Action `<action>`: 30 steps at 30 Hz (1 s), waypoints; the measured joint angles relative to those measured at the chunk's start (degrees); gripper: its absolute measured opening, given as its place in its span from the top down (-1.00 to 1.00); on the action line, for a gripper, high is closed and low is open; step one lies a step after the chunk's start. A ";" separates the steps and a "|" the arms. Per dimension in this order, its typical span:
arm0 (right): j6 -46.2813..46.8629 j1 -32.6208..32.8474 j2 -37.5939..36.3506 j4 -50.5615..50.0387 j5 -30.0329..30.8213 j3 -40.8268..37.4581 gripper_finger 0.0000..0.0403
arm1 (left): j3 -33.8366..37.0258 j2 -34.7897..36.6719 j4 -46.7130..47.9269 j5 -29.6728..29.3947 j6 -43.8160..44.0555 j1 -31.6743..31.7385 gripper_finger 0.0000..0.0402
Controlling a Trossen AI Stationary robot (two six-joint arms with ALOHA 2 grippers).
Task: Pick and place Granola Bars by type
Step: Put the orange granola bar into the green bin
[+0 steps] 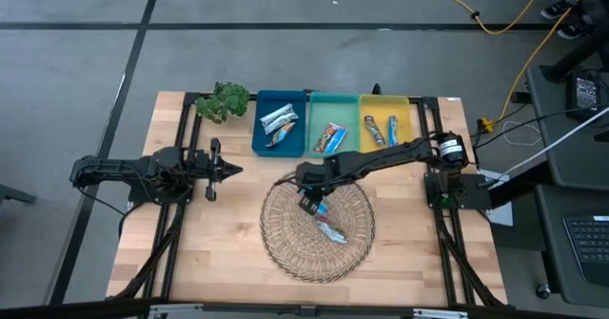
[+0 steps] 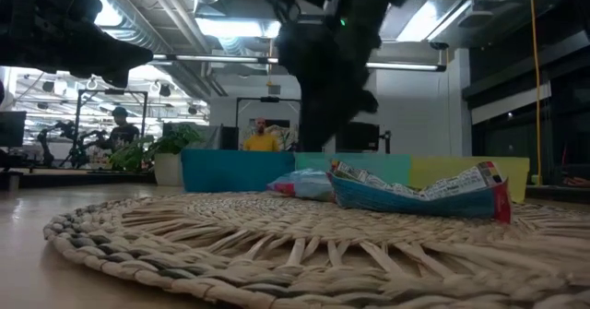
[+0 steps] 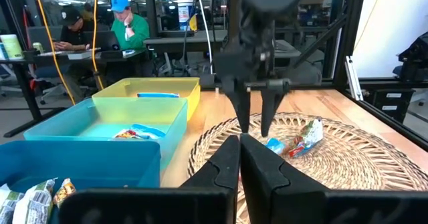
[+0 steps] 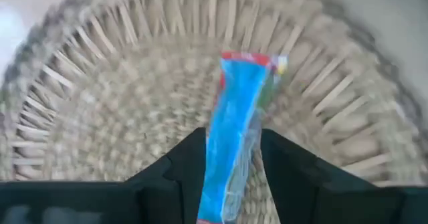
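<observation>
My right gripper hangs over a round woven mat and is partly open and empty above a bright blue granola bar. A second bar, blue and silver-white with a red end, lies flat on the mat beside it. More bars lie in the blue bin, the teal bin and the yellow bin along the table's far side. My left gripper waits shut at the table's left, pointing level toward the mat. My right gripper holds nothing between its two fingers. The fingers slant down from above and hang clear of the bar. The bar lies on the mat below the fingertips.
A green leafy plant stands at the far left corner next to the blue bin. Bare wooden table lies near and left of the mat. People sit at desks in the room beyond the table.
</observation>
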State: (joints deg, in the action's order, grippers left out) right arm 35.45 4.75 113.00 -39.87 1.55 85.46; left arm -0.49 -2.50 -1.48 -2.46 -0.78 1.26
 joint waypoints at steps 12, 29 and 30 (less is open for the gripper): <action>-4.67 0.00 -0.18 -5.13 2.92 6.26 0.28 | 0.01 -0.01 0.00 -0.02 0.00 -0.01 0.98; -1.40 0.20 0.47 5.46 1.46 -4.49 -0.55 | 0.02 0.00 0.00 0.00 0.00 0.00 0.98; -1.43 0.20 0.49 5.58 1.84 -5.16 -0.56 | 0.02 0.00 0.00 0.00 0.00 -0.02 0.98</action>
State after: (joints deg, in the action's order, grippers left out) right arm 34.02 4.95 113.49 -34.28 3.39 80.30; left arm -0.47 -2.50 -1.48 -2.46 -0.78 1.24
